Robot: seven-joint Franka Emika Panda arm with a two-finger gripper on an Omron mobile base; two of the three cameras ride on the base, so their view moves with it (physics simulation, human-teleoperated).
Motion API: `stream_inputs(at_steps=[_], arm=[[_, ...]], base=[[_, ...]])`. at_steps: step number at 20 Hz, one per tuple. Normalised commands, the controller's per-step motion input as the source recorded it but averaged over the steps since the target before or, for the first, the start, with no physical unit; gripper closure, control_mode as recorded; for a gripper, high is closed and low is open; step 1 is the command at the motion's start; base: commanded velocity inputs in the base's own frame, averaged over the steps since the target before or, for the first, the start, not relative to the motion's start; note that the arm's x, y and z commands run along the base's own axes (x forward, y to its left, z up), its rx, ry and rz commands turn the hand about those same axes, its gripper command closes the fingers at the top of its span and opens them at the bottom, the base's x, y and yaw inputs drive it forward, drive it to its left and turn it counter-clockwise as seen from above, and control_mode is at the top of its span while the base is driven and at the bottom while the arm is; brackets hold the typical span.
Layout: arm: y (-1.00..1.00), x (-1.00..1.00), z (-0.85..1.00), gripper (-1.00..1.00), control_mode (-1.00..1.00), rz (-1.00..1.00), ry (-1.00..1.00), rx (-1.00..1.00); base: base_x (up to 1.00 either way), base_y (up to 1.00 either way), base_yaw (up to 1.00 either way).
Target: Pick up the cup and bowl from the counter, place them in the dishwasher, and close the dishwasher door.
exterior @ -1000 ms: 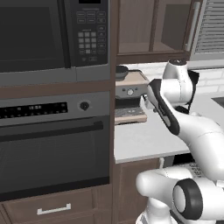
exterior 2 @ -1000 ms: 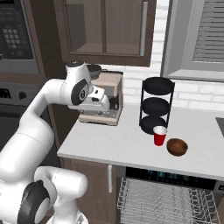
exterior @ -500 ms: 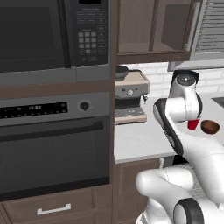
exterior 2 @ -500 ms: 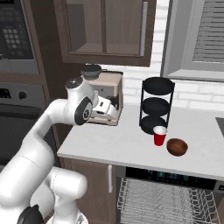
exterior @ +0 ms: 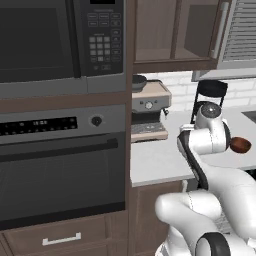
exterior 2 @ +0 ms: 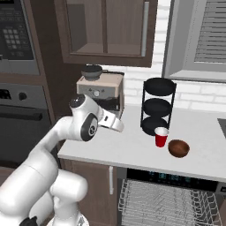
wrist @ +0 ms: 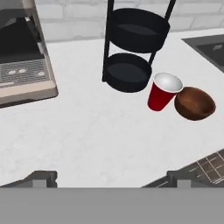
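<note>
Fingertips (wrist: pixel 43 177) of the hand (wrist: pixel 111 178) stood wide apart, gripping nothing, above the surface (wrist: pixel 96 140). Beyond them the cup (wrist: pixel 162 92) stood just beside the bowl (wrist: pixel 195 103).

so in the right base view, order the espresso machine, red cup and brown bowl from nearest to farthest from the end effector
1. Beige espresso machine, just behind the end effector, at the counter's left end.
2. Small red cup, to its right, in front of the black three-tier rack.
3. Glossy reddish-brown bowl, farthest right, beside the cup.
</note>
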Motion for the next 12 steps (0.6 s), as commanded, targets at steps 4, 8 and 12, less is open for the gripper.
stream_inputs(at_steps=[4, 8, 12], arm=[[-0.67, 0.33, 0.04, -1.00, -1.00, 0.03, 0.14, -0.02], [-0.65, 0.46, 0.26, -1.00, -1.00, 0.06, 0.32, -0.20], [-0.49, 0.20, 0.16, -1.00, -1.00, 0.02, 0.22, -0.18]], base=[[0.00, 0.00, 0.00], [0.00, 0.00, 0.00], [0.00, 0.00, 0.00]])
